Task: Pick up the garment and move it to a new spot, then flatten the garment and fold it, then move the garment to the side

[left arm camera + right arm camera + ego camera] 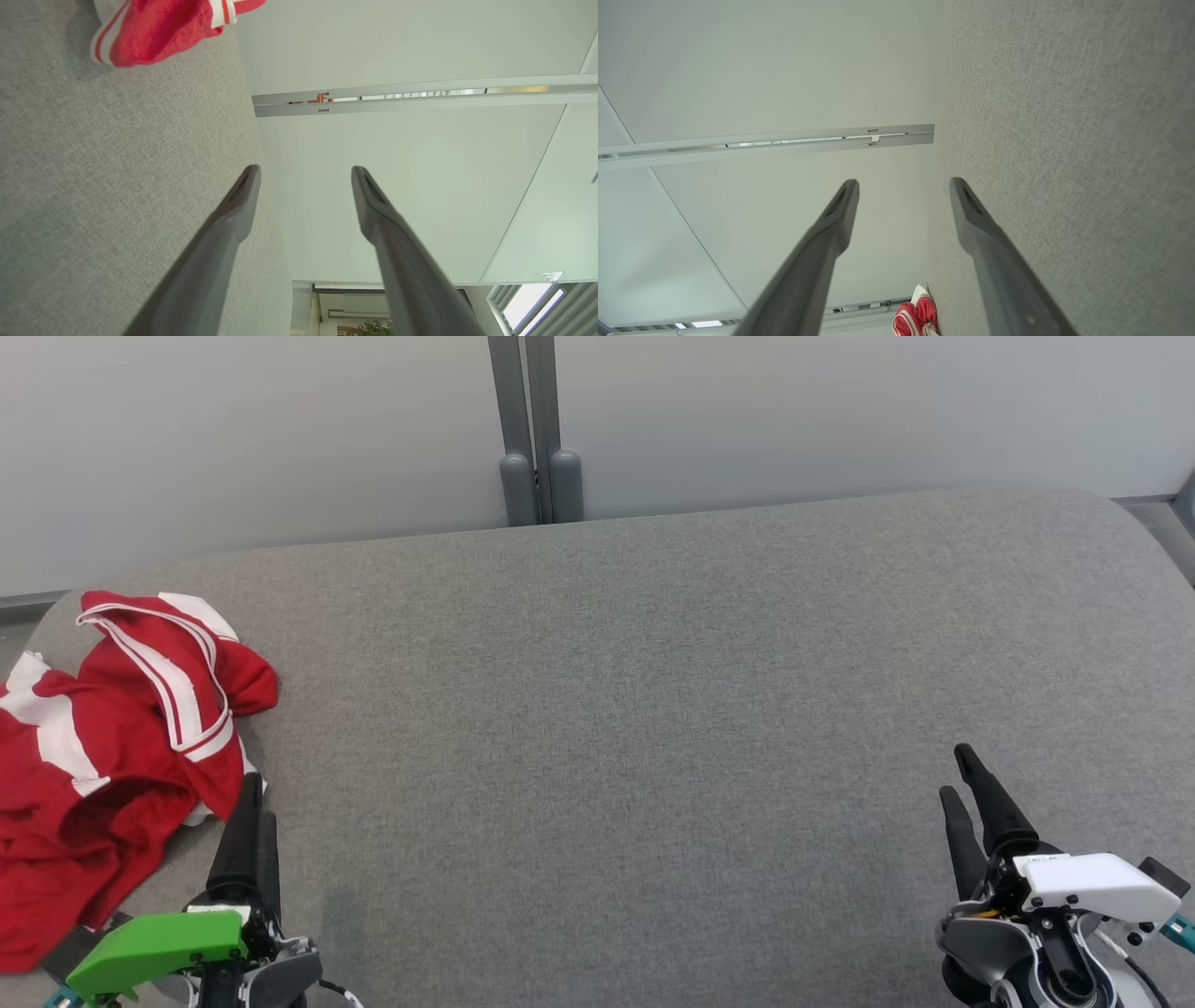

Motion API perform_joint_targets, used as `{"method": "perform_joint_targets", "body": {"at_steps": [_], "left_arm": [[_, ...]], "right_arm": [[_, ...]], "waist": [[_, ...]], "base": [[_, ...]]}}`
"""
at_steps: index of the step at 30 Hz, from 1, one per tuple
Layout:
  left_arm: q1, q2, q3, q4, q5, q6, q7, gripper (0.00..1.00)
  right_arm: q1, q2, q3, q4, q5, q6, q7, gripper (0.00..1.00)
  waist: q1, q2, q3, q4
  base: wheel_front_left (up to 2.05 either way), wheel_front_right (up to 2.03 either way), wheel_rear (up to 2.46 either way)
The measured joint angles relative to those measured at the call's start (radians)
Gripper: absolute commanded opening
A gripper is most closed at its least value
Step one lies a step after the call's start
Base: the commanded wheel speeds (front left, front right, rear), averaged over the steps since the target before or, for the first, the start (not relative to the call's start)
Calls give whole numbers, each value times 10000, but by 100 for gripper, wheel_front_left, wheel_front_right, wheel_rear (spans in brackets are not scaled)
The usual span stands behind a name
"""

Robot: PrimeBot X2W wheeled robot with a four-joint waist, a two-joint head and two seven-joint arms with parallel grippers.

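Observation:
The garment (112,756) is red with white stripes and lies crumpled at the far left edge of the grey padded table (653,691). Its edge shows at the top of the left wrist view (159,28) and as a small red patch in the right wrist view (917,317). My left gripper (254,798) sits at the lower left, just right of the garment's near edge, fingers apart in its wrist view (306,175) with nothing between them. At the lower right my right gripper (962,775) hovers over bare table, open and empty (903,186).
A pale wall with a grey vertical post (535,429) runs behind the table's far edge. The table's rounded corners fall away at the far left and far right. Grey cloth stretches between the two grippers.

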Motion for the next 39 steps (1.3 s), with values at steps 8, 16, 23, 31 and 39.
{"method": "perform_joint_targets", "body": {"at_steps": [8, 16, 23, 31, 39], "left_arm": [[21, 2, -128, -337, 819, 0, -355, 100], [34, 4, -255, -625, 2136, -4, -679, 100], [54, 12, -240, -903, 3262, -31, -938, 100], [95, 15, -412, -1135, 4777, 29, -1229, 100], [132, 19, -809, -1210, 6734, 395, -1475, 100]], "right_arm": [[-7, -155, 387, -485, -387, 0, -464, 100], [-36, -370, 786, -851, -1352, 0, -861, 100], [-107, -518, 1131, -1118, -2451, 0, -1122, 100], [-169, -681, 1494, -1360, -4084, 0, -1406, 100], [-185, -731, 1593, -1325, -6236, 0, -1657, 100]], "waist": [[0, 0, 4, 25], [1, 0, 17, 59], [0, 0, 27, 94], [1, 0, 44, 131], [1, 0, 51, 166]], "base": [[0, 0, 0], [0, 0, 0], [0, 0, 0], [0, 0, 0], [0, 0, 0]]}}
